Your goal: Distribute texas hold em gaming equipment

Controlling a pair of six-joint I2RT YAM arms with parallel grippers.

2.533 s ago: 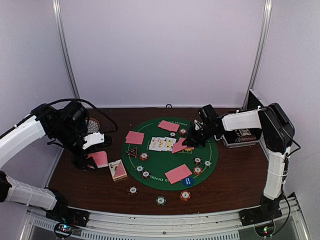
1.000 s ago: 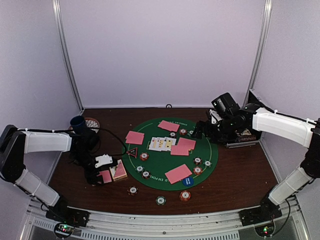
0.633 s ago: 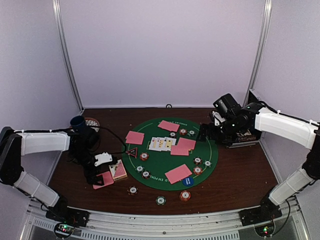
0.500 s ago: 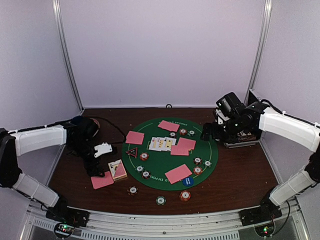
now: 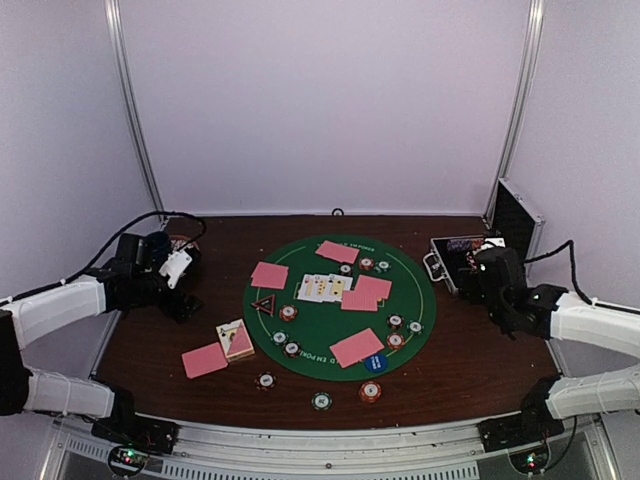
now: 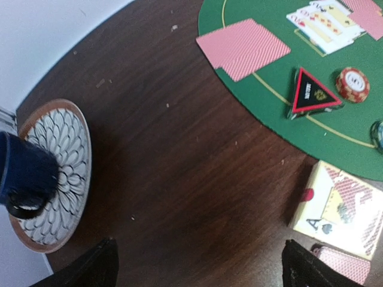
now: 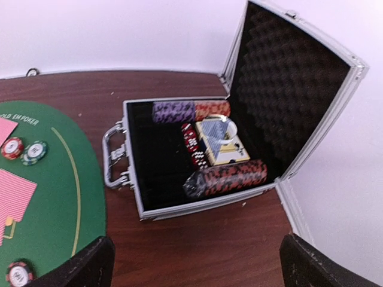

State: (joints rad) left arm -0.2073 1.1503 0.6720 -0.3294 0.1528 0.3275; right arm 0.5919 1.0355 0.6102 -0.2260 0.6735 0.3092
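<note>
Left gripper (image 6: pixel 198 251) hangs over the dark brown wooden table (image 5: pixel 460 350) at the left side, fingers (image 6: pixel 90 269) wide apart, nothing between them. Right gripper (image 7: pixel 195 245) hangs at the right side, facing the open black-and-silver metal case (image 7: pixel 293 84), fingers (image 7: pixel 311 266) likewise wide apart and empty. Round green felt mat (image 5: pixel 320 322) lies mid-table. Pink-backed playing cards (image 5: pixel 269 275) lie face down on it at 4 spots: far-left, far, centre, near-right. A fanned row of white-faced cards (image 5: pixel 322 288) lies face up at centre, touching the centre pink lot. Small round striped poker chips (image 5: pixel 288 312) are scattered on the felt around the cards. 3 further chips (image 5: pixel 321 400) sit on bare wood off the mat's near edge. 1 lone pink-backed card (image 5: pixel 204 360) lies on the wood near-left of the mat, just beside a cream deck pack showing an ace of spades (image 6: pixel 341 209). A black triangular marker with a red border (image 6: pixel 311 92) sits at the mat's left edge. A blue round disc (image 5: pixel 377 362) touches the near-right pink lot. The case holds a purple chip roll (image 7: pixel 173 112), a red chip roll (image 7: pixel 212 109) and a dark red-and-black chip roll (image 7: pixel 227 176). At far left, a dark blue mug (image 6: pixel 24 176) stands on a petal-patterned round coaster (image 6: pixel 66 155).
</note>
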